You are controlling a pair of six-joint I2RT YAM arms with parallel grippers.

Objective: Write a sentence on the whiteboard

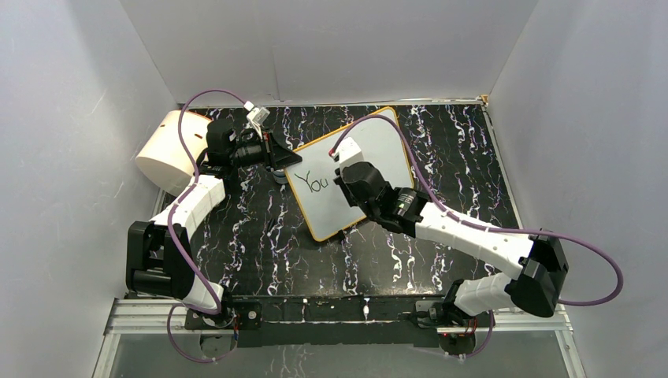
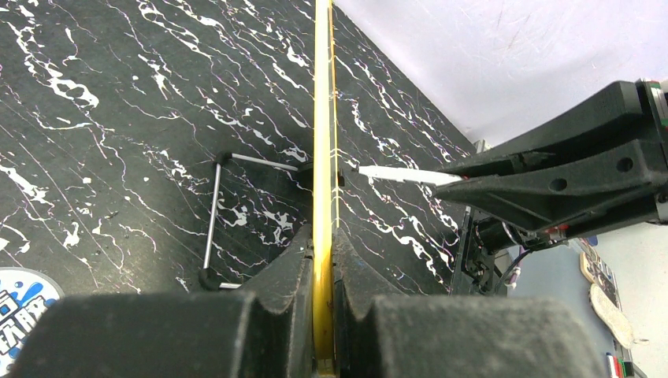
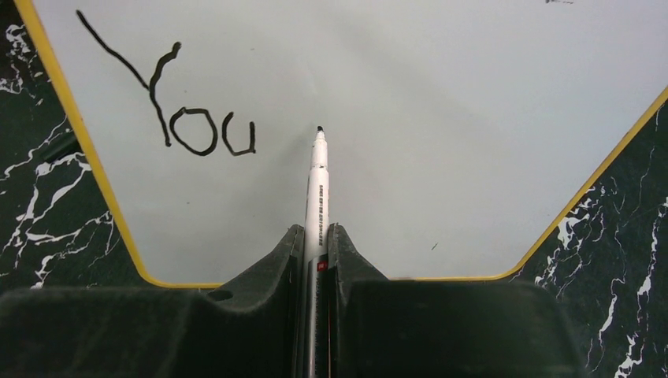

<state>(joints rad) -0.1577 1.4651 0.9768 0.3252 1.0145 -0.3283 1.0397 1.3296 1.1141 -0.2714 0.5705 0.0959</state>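
Up close, the right gripper [image 3: 317,244] pinches the marker [image 3: 318,181], tip beside the sentence [image 3: 194,153], just 1 word, "You", on the whiteboard [image 3: 441,118], whose yellow rim the left gripper [image 2: 322,244] clamps.

Cream cylinder [image 1: 165,153]: far-left corner of the table [image 1: 465,165], against the left wall.
Table: black, white marble veining.
White walls [image 1: 331,47]: three sides.
Aluminium rail [image 1: 150,315]: along the near edge.
Round blue-and-white tub [image 2: 20,303]: on the table, partly cropped.
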